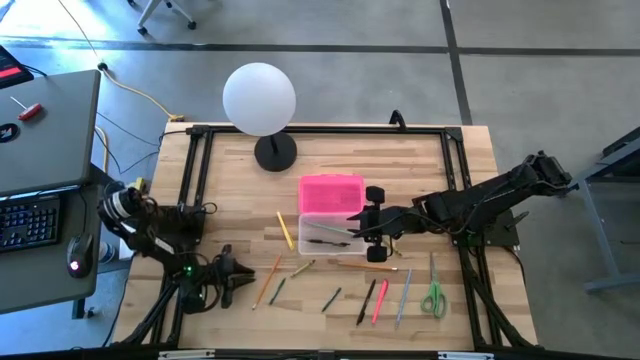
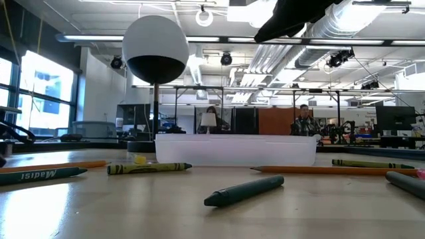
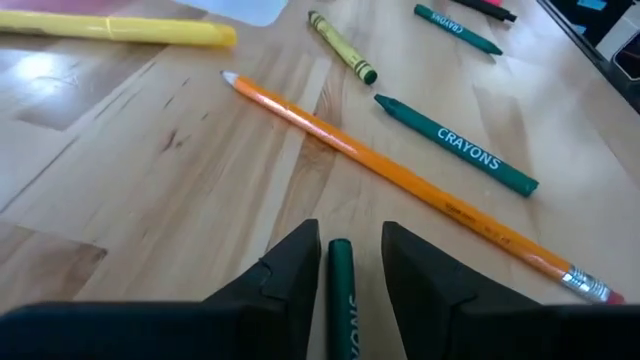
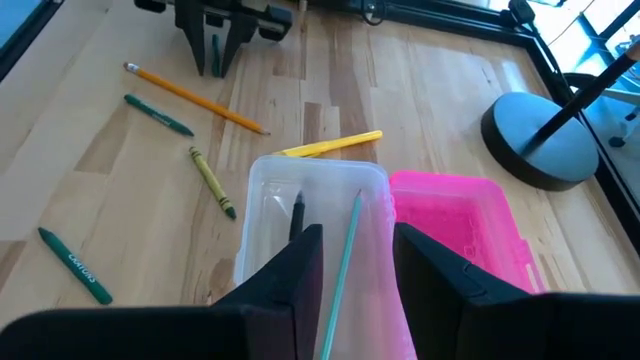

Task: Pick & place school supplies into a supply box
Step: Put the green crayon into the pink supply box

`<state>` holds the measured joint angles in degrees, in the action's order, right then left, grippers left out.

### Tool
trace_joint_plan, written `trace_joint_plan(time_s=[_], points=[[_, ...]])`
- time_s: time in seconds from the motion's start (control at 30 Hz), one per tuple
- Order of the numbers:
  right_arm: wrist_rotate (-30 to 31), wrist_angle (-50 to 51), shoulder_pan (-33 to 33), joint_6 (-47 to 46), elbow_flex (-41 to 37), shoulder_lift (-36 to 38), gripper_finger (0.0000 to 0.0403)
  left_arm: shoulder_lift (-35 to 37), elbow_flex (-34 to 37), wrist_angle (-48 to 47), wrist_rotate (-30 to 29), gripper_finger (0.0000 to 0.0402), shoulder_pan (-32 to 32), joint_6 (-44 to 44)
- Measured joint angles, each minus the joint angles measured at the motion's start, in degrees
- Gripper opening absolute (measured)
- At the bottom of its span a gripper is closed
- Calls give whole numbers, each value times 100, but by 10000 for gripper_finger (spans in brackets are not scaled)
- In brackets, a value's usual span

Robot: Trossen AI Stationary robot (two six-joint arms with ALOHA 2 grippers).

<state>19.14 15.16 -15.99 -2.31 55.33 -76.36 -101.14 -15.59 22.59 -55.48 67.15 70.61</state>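
My left gripper [image 3: 350,235] [image 1: 245,278] is low at the near left of the table, open. A dark green crayon [image 3: 341,290] lies lengthwise between its fingers; I cannot tell whether they touch it. My right gripper [image 4: 357,232] [image 1: 352,228] hangs open above the clear supply box [image 4: 268,195]. A thin teal pencil [image 4: 347,255] shows in its gap, apart from both fingers. A black pen [image 4: 297,215] lies in the box. The pink lid [image 4: 455,220] lies open on the box's far side. An orange pencil [image 3: 400,165], crayons [image 3: 455,145] and a yellow marker [image 3: 110,28] lie loose on the table.
A white globe lamp [image 1: 260,97] stands at the far edge on a black base [image 1: 275,152]. Pens, pencils and green scissors [image 1: 433,298] lie along the near edge. Black frame rails [image 1: 190,180] border the table. People [image 2: 304,121] stand in the room beyond.
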Motion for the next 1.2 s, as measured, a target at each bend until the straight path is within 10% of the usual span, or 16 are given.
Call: trace_joint_plan(time_s=[0.33,0.77,1.2], points=[[0,0,0,105,0,0,103,-87,-60,-212,-132,35,40,-293],[-15,-85,-1,161,2,0,103,465,-70,-219,-1087,48,-739,-974],[-33,-363,-1,527,7,0,103,2111,-455,1595,2217,51,-3758,-6347]])
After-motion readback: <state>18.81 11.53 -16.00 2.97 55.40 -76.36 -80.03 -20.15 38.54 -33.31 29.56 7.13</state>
